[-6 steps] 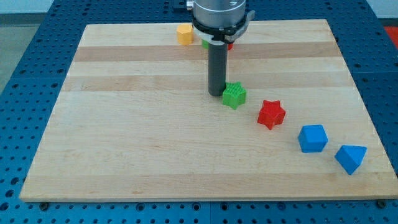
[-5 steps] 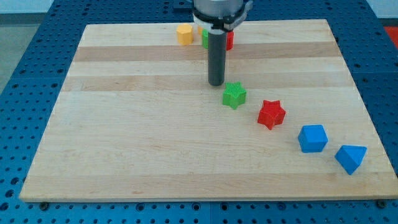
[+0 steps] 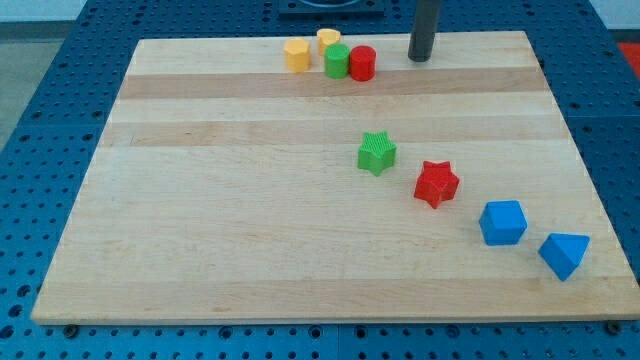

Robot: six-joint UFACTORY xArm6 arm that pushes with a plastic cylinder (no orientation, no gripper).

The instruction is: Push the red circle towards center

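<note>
Tip: my tip (image 3: 420, 58) sits near the top edge of the board, right of centre in the frame; the arm carries a bare rod with no jaws, so nothing opens or closes, and it touches no block.
Tip and blocks: my tip stands to the right of the red circle, with a clear gap of bare wood between them.
Cut off: the rod runs out of the top of the frame, so only its lower stretch shows; the arm above it is out of view.
Red circle: the red circle (image 3: 362, 63) stands upright near the top edge, a little right of the board's midline, well above the centre.
Green circle: the green circle (image 3: 337, 60) is just left of the red circle, and the two look to be touching.
Hard to make out: the pale yellow block (image 3: 328, 39) is partly hidden behind the green circle, and its shape cannot be told.
Orange-yellow block: the orange-yellow block (image 3: 297, 54) sits left of the green one; it looks many-sided.
Green star: the green star (image 3: 377, 152) lies near the board's centre, slightly right of it.
Red star: the red star (image 3: 436, 183) lies lower right of the green star, apart from it.
Blue blocks: the blue cube (image 3: 502, 222) and the blue wedge-like block (image 3: 564, 254) lie toward the lower right corner.
Board: the wooden board (image 3: 200, 230) rests on a blue perforated table (image 3: 40, 110).
</note>
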